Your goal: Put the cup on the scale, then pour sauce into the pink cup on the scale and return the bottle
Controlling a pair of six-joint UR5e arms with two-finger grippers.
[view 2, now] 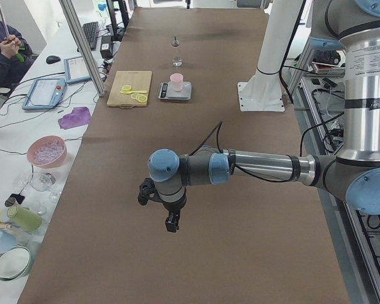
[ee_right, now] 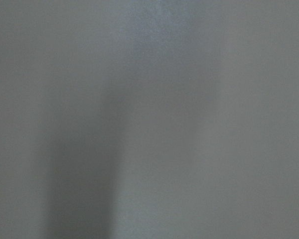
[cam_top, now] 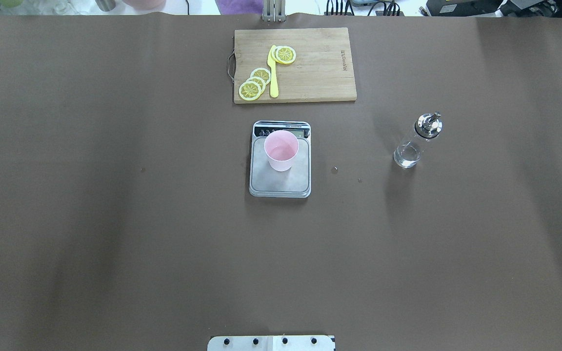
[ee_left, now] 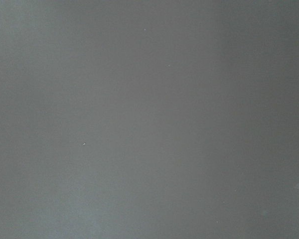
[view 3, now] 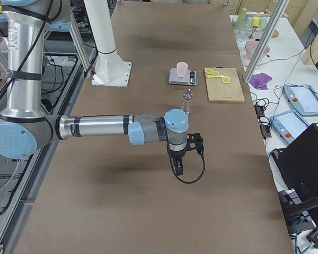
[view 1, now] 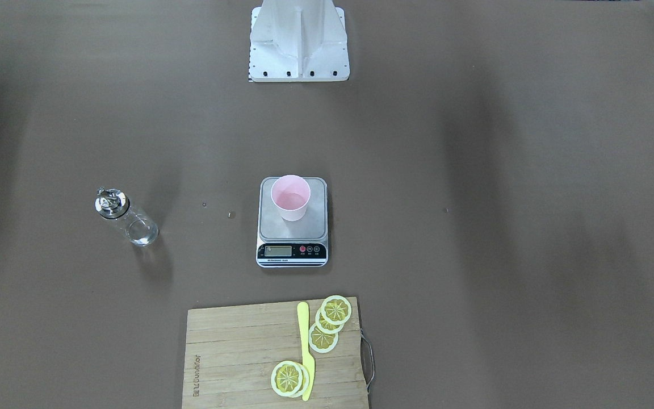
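The pale pink cup (cam_top: 281, 150) stands upright on the steel platform of the scale (cam_top: 281, 184) at the table's middle. The clear glass bottle (cam_top: 415, 141) with a metal spout stands alone on the robot's right side, a little clear sauce (cam_top: 406, 155) at its bottom. My left gripper (view 2: 171, 223) hangs above bare table far from the scale, seen only in the exterior left view. My right gripper (view 3: 180, 168) hangs short of the bottle (view 3: 187, 103), seen only in the exterior right view. Whether either is open or shut I cannot tell. Both wrist views show only blurred table.
A wooden cutting board (cam_top: 320, 68) with lemon slices (cam_top: 254, 85) and a yellow knife (cam_top: 273, 73) lies beyond the scale. The white robot base (view 1: 298, 40) stands at the near edge. A person (view 2: 3, 50) sits beside the side table, which holds bowls and tablets.
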